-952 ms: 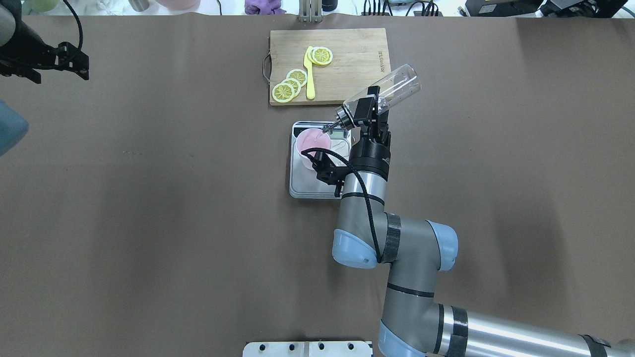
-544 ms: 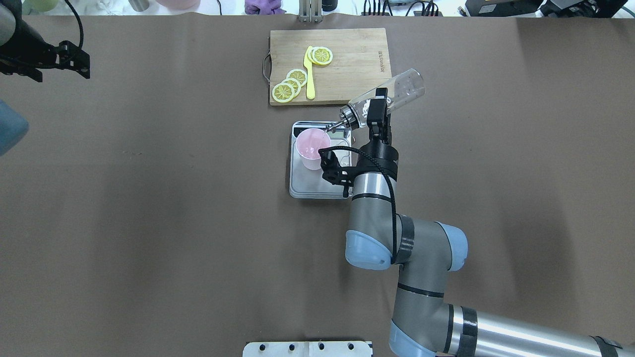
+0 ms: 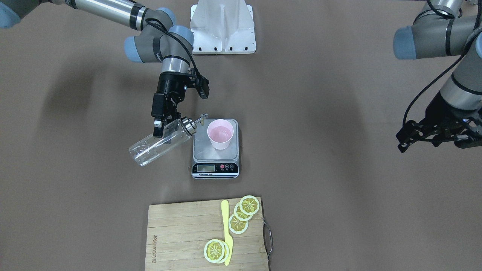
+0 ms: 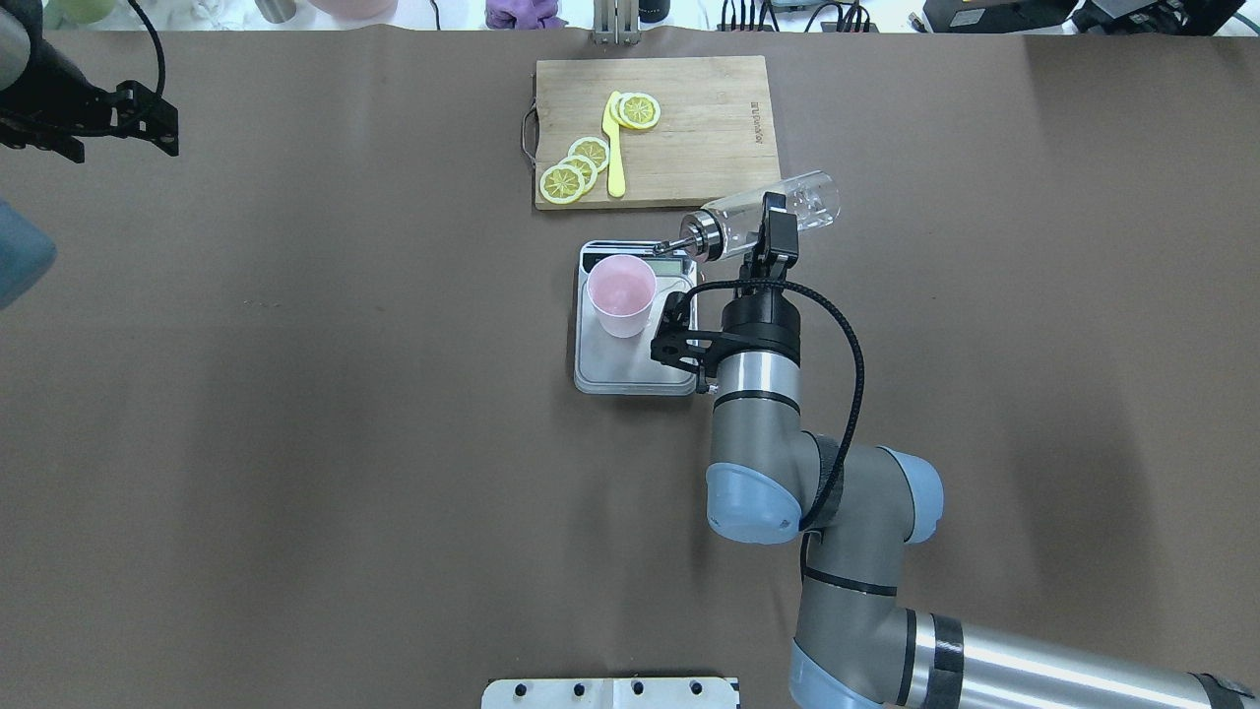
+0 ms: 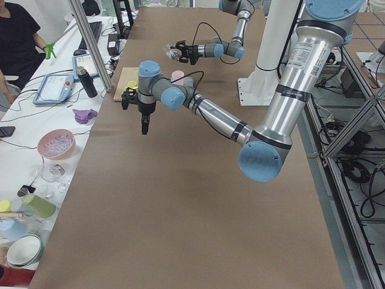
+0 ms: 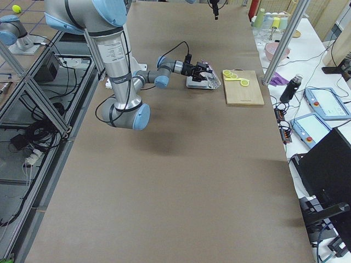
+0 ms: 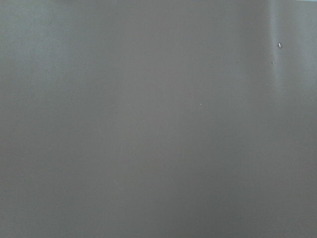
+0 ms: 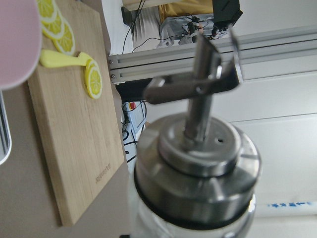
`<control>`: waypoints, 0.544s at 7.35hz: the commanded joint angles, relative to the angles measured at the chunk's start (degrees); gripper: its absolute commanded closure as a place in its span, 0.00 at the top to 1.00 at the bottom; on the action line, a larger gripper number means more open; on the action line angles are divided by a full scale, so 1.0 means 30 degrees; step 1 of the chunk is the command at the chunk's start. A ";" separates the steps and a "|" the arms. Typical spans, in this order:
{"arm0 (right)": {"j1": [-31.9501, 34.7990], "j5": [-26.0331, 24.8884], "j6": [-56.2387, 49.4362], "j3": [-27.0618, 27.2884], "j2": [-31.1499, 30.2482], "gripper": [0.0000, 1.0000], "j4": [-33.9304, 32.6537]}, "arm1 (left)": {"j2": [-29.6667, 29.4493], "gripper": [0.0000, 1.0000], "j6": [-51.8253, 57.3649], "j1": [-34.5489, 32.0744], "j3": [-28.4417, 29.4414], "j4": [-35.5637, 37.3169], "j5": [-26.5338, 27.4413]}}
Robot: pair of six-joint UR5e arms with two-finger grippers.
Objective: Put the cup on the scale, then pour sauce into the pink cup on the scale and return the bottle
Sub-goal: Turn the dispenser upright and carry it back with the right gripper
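The pink cup stands upright on the far left part of the steel scale. My right gripper is shut on the clear glass bottle, holding it nearly level in the air just right of the scale. Its silver pourer cap points toward the scale's display end, the spout short of the cup's rim. My left gripper hangs over bare table far to the left. Its fingers are open.
A wooden cutting board with lemon slices and a yellow knife lies just beyond the scale. A white mount plate sits at the near edge. A side table with bowls and a seated person flank the far side.
My right gripper has drawn back to the right with the bottle. The bottle has levelled out, and its spout has left the cup's rim. The left arm has stayed put.
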 commanded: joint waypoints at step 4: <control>0.2193 0.5842 0.7501 0.3494 -0.2929 0.09 0.4023 | -0.0140 0.98 -0.0029 0.0000 -0.0167 -0.0004 0.0000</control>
